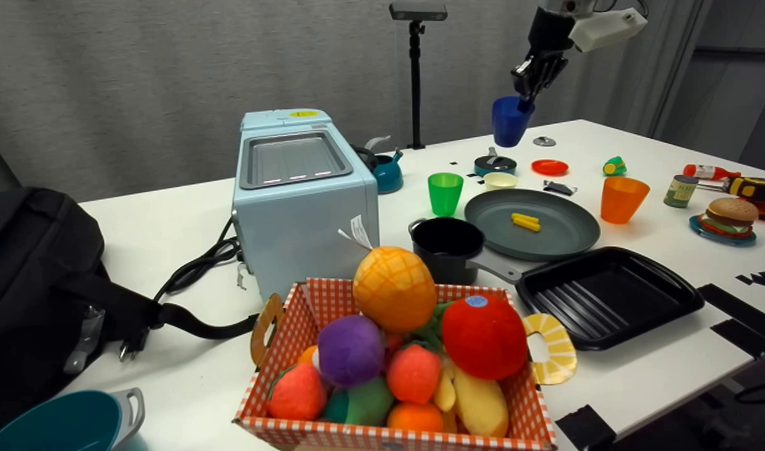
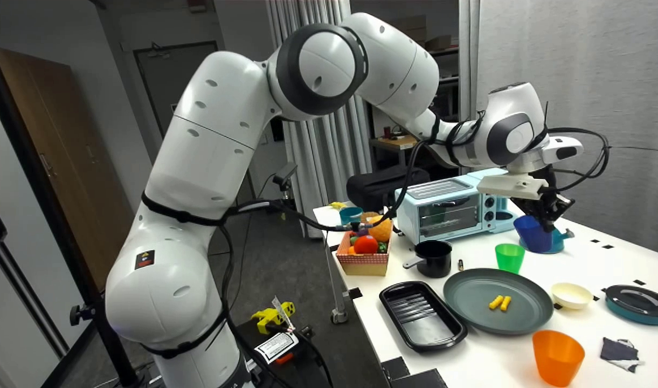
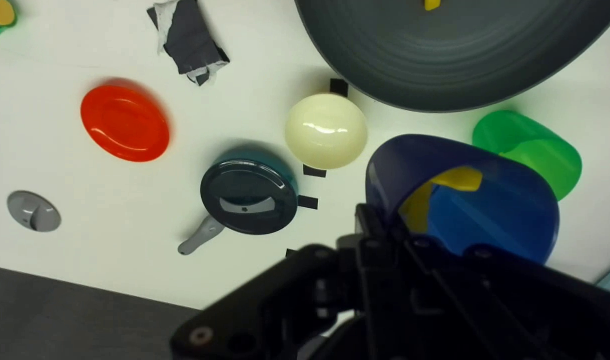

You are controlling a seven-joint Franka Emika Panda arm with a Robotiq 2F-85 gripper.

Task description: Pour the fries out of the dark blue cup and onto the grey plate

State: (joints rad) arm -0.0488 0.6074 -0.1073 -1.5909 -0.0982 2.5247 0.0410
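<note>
My gripper (image 3: 384, 222) is shut on the wall of the dark blue cup (image 3: 504, 215) at its rim. In both exterior views the cup (image 1: 507, 122) (image 2: 531, 234) hangs in the air above the table, slightly tilted. In the wrist view yellow fries (image 3: 458, 178) lie inside it. The grey plate (image 1: 564, 235) lies flat on the table, apart from the cup; it also shows in the wrist view (image 3: 434, 75). Two fries (image 1: 525, 222) lie near the plate's middle, also seen in an exterior view (image 2: 499, 303).
The green cup (image 1: 445, 194) and cream bowl (image 3: 326, 131) stand beside the plate. The orange cup (image 1: 621, 202), black pot (image 1: 442, 269) and black ridged tray (image 1: 645, 294) are also around it. A lidded teal pan (image 3: 249, 196), toaster oven (image 1: 307, 219) and basket of toy fruit (image 2: 361, 267) stand farther off.
</note>
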